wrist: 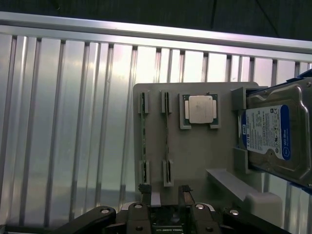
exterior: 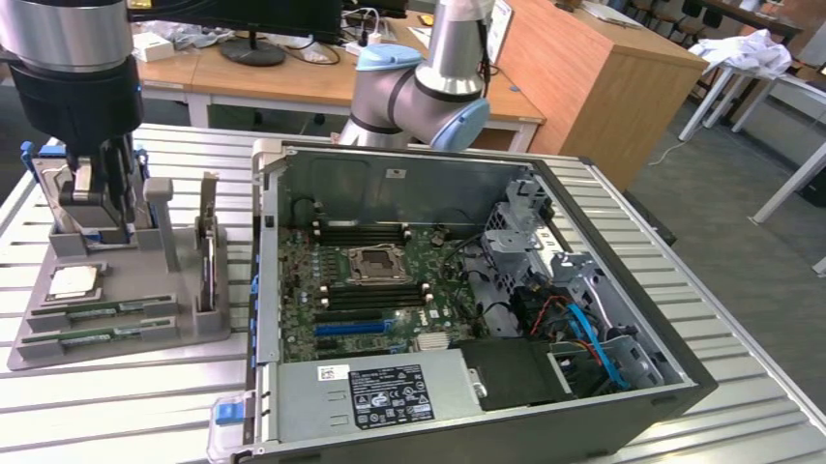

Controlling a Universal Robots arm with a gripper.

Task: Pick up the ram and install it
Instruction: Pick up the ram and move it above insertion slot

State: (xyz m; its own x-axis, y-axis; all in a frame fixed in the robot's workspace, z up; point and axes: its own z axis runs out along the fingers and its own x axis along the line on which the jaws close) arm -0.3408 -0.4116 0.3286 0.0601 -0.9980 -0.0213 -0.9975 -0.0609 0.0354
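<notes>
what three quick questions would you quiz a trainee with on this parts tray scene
1. How many ram sticks sit in the grey tray?
2. True or false: the hand is shut on one of the ram sticks.
3. What lies on the tray between the ram sticks and the hard drive? A) a CPU chip B) a fan C) a screwdriver

Key: 1 two; 2 false, the hand is open and holds nothing; 3 A.
</notes>
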